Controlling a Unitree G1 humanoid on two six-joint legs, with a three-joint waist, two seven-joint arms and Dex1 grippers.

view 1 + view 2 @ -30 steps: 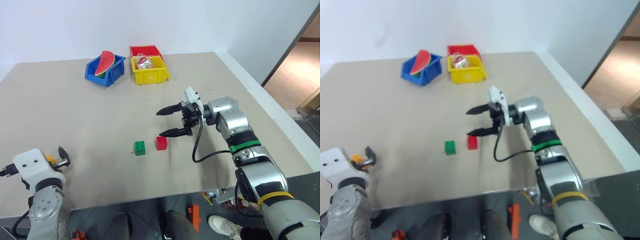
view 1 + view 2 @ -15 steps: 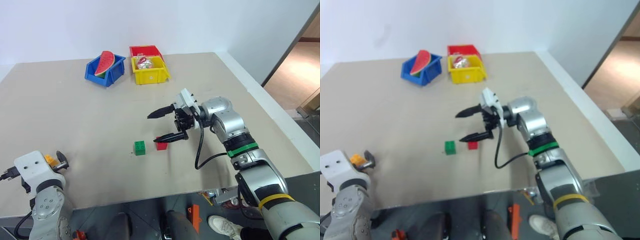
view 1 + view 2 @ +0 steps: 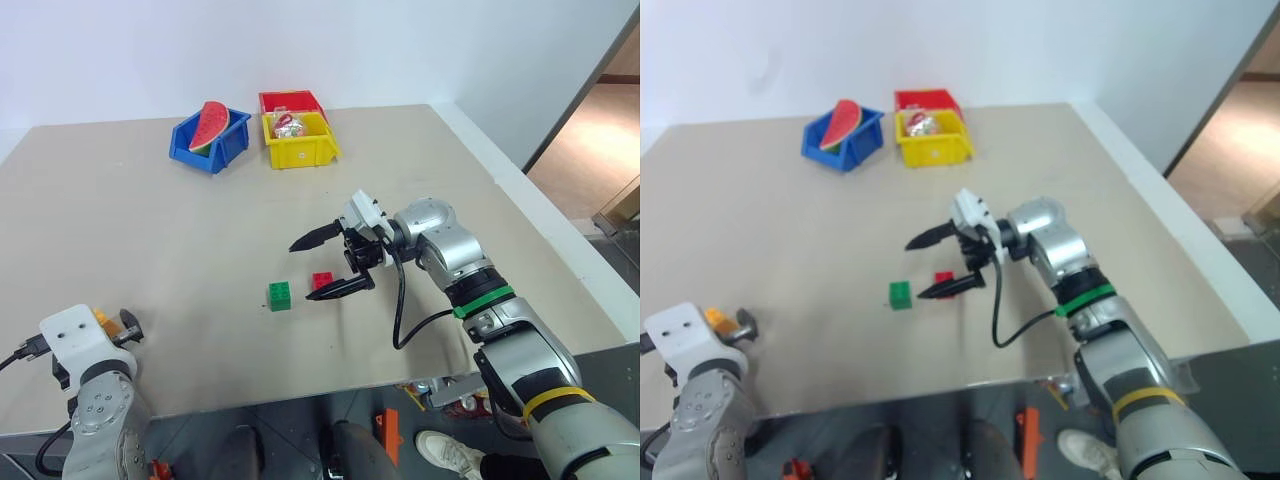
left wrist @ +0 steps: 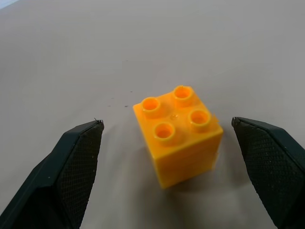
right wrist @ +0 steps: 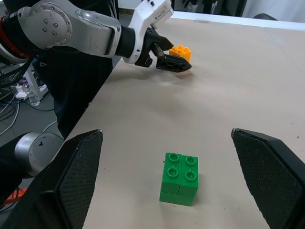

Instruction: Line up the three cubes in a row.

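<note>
Left eye view: my right gripper (image 3: 322,265), jaws spread wide and holding nothing, hangs over the middle of the beige table (image 3: 150,230), its lower finger lying across the small red studded plastic cube (image 3: 322,281). The small green studded plastic cube (image 3: 279,295) sits just to the left of the red one, with a narrow gap between them. The small yellow-orange studded plastic cube (image 4: 177,134) rests well apart from both, at the near left corner of the table, where my left gripper (image 4: 178,171) brackets it with jaws wide and both fingers clear of its sides.

Risks, as I judge them. The right jaws point leftward across the red cube; lowering them here could knock it into the green cube and spoil their spacing. The yellow-orange cube lies close to the near edge, so an off-centre closure of the left jaws might push it toward that edge or twist it out of the grip.

Open room. A broad bare stretch of table separates the yellow-orange cube from the green one, allowing an unobstructed carry to the right. The blue plastic bin (image 3: 210,146) with a watermelon-slice toy (image 3: 208,125), the yellow plastic bin (image 3: 298,148) and the red plastic bin (image 3: 290,101) stand at the far side, well away from the row.
</note>
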